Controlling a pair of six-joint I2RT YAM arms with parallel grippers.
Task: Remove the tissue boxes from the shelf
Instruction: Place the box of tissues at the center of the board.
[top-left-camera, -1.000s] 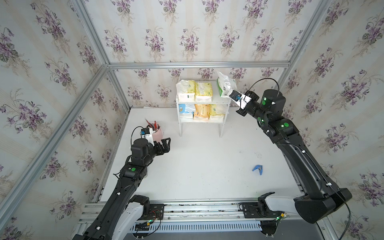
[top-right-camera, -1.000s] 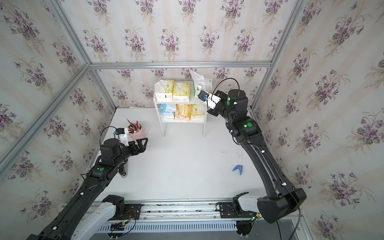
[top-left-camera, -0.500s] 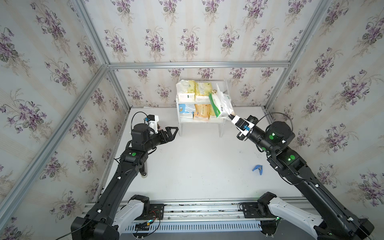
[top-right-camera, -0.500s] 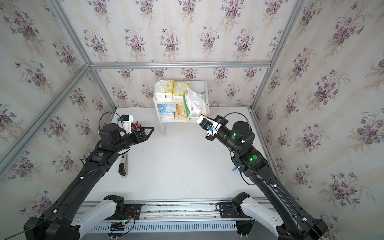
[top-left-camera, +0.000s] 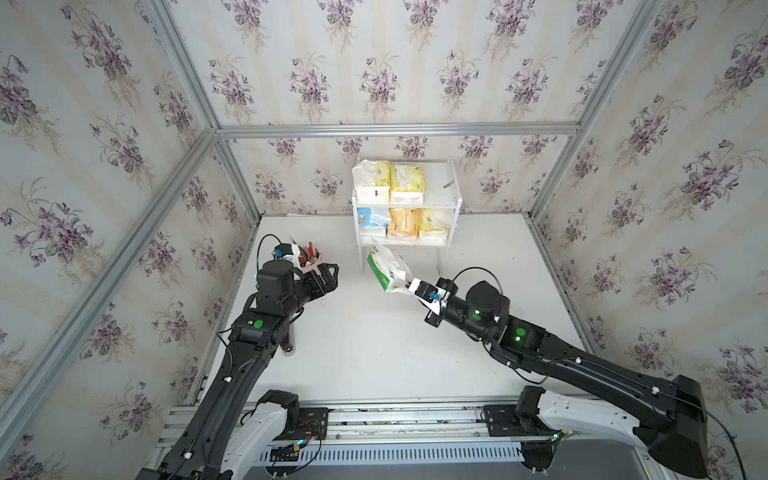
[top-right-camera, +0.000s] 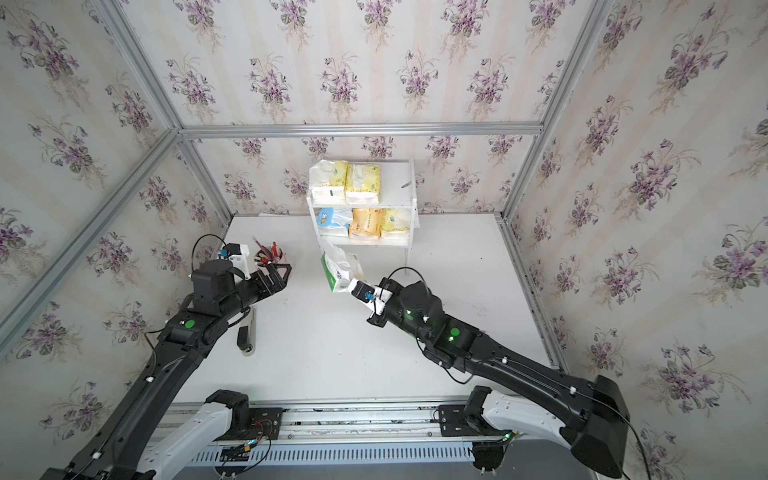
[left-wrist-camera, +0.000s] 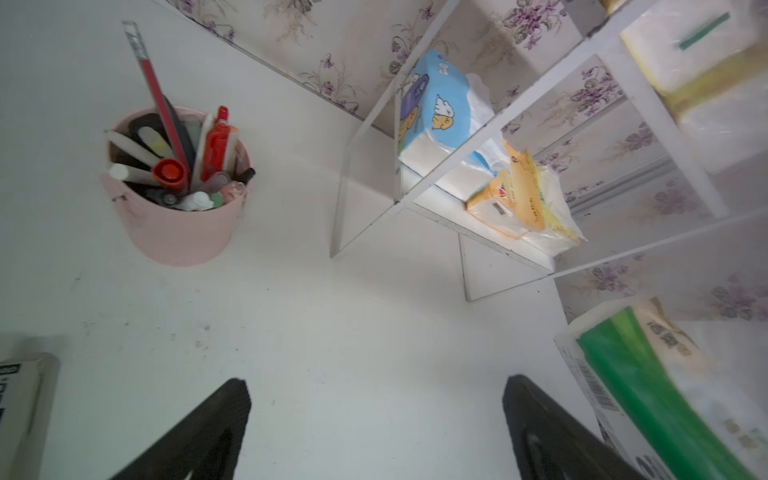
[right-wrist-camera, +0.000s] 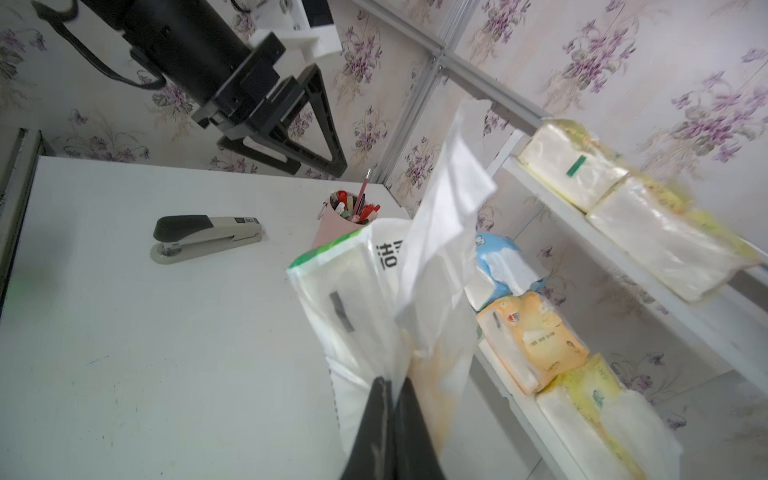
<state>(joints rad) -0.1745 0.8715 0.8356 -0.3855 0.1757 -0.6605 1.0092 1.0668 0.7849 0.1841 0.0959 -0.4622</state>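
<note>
White table (top-left-camera: 374, 353), white two-tier shelf (top-left-camera: 438, 183) at the back wall. Right gripper (right-wrist-camera: 392, 386) is clamped tight on the loose wrapper end of the white-and-green tissue pack (top-left-camera: 388, 270). That pack is off the shelf, tilted in the air just in front of the lower tier, above the table, with a tissue sheet (right-wrist-camera: 449, 208) sticking up from it. Left gripper (left-wrist-camera: 376, 386) is spread wide, holding nothing and touching nothing. It hovers over the table near the pink pen cup (left-wrist-camera: 174, 216), fingers aimed toward the held pack. Upper tier: two pale yellow packs (top-left-camera: 371, 181) (top-left-camera: 407, 183) side by side. Lower tier, in a row: blue-and-white pack (top-left-camera: 371, 218), orange pack (top-left-camera: 402, 222), pale yellow pack (top-left-camera: 434, 222). Pen cup stands on the table beside the shelf. Stapler (right-wrist-camera: 205, 237) lies flat on the table under the left arm.
</note>
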